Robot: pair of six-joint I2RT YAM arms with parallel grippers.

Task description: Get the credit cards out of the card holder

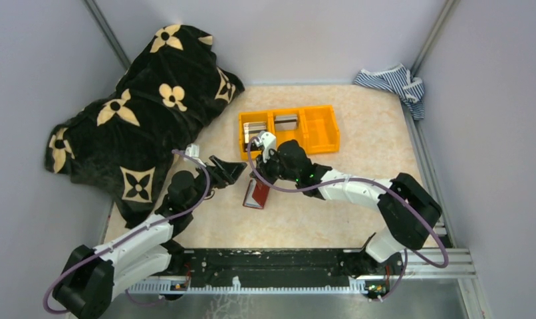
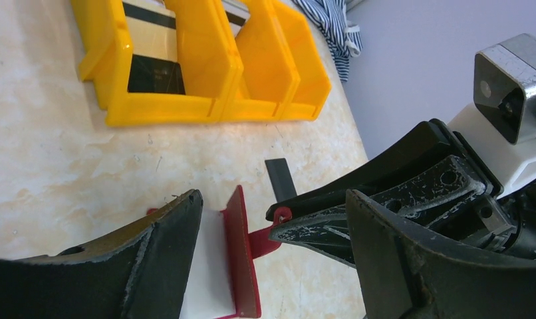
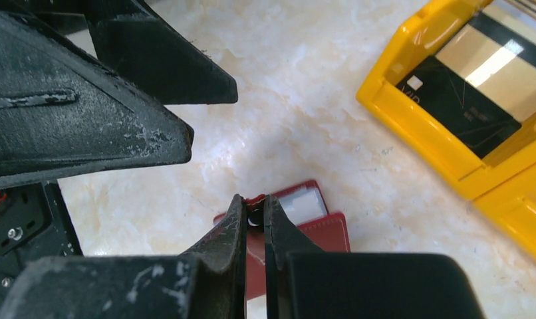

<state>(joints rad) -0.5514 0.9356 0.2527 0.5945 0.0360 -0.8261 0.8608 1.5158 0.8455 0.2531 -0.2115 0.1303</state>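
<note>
The dark red card holder (image 1: 257, 194) lies on the table between the two arms. One flap (image 2: 242, 252) stands raised off the pale inner pocket (image 2: 199, 266). My right gripper (image 3: 253, 203) is shut on the holder's little red closing tab (image 2: 282, 214). My left gripper (image 2: 275, 203) is open and straddles the holder and the right fingertips, touching neither. Credit cards lie in the orange bin: a dark card (image 3: 465, 109) and a beige card (image 3: 498, 63) in one compartment, another card (image 1: 286, 121) in the middle one. A dark flat strip (image 2: 280, 178) shows behind the right fingers; I cannot tell what it is.
The orange three-compartment bin (image 1: 322, 109) stands just beyond the card holder. A black blanket with beige flowers (image 1: 139, 113) covers the back left. A striped cloth (image 1: 395, 83) lies in the back right corner. Grey walls enclose the table.
</note>
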